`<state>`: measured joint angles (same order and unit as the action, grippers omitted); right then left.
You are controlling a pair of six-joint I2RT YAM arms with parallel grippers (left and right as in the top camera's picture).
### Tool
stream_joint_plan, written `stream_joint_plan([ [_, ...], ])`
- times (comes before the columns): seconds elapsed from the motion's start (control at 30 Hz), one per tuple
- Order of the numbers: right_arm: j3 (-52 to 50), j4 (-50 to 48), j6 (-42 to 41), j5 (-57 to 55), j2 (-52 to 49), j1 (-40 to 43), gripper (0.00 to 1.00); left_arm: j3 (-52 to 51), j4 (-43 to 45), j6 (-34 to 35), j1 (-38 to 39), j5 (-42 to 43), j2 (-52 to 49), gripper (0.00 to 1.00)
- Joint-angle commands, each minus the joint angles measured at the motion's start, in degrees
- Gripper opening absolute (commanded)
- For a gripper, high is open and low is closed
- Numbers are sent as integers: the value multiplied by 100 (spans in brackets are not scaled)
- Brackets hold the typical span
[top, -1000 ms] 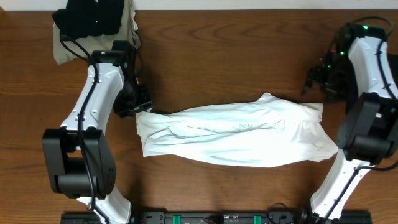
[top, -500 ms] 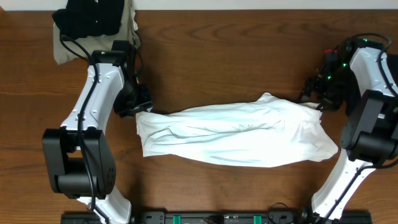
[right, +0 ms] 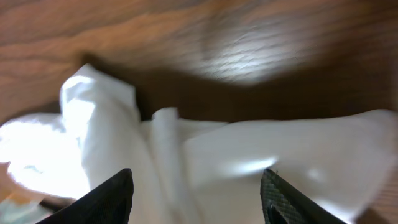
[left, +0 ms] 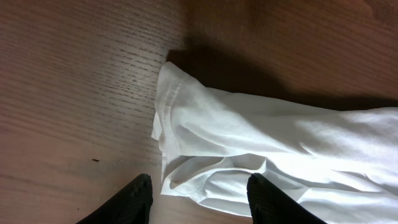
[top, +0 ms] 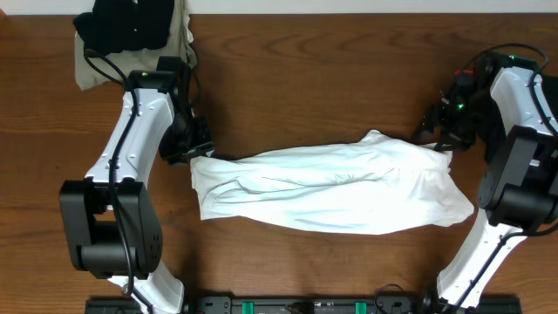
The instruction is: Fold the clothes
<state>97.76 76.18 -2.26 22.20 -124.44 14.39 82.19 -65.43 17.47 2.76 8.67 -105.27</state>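
The clothes' white shirt (top: 331, 187) lies gathered into a long wrinkled band across the middle of the table. My left gripper (top: 199, 150) is low at the band's left end. In the left wrist view it is open (left: 199, 190), and the shirt's hemmed corner (left: 186, 143) lies flat between the two black fingers. My right gripper (top: 433, 131) hovers at the band's upper right end. It is open in the blurred right wrist view (right: 196, 186), with white cloth (right: 249, 168) under and between its fingertips, not pinched. A black garment (top: 122, 22) sits on a khaki one (top: 87, 77) at the back left.
The table (top: 305, 78) is dark wood. The pile of black and khaki clothes is just behind the left arm's wrist. The arm bases and a black rail (top: 305, 305) run along the front edge.
My right gripper has moved left and down from beyond the shirt's right end onto its upper right corner, its jaws narrowing a little. The left arm and the shirt have not moved.
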Motion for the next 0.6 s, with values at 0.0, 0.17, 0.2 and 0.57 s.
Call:
stream_joint_plan([
  [0.0,0,166,348,553,127,-9,64,-48,4,-116,-17,13,37,52],
  [0.17,0,470,428,544,127,-33,55,-48,2,-116,-17,13,37,52],
  [0.2,0,485,426,546,127,-33,50,-48,2,-116,-17,13,35,52],
  [0.57,0,503,205,522,129,-31,1,-48,0,-116,-17,13,37,52],
])
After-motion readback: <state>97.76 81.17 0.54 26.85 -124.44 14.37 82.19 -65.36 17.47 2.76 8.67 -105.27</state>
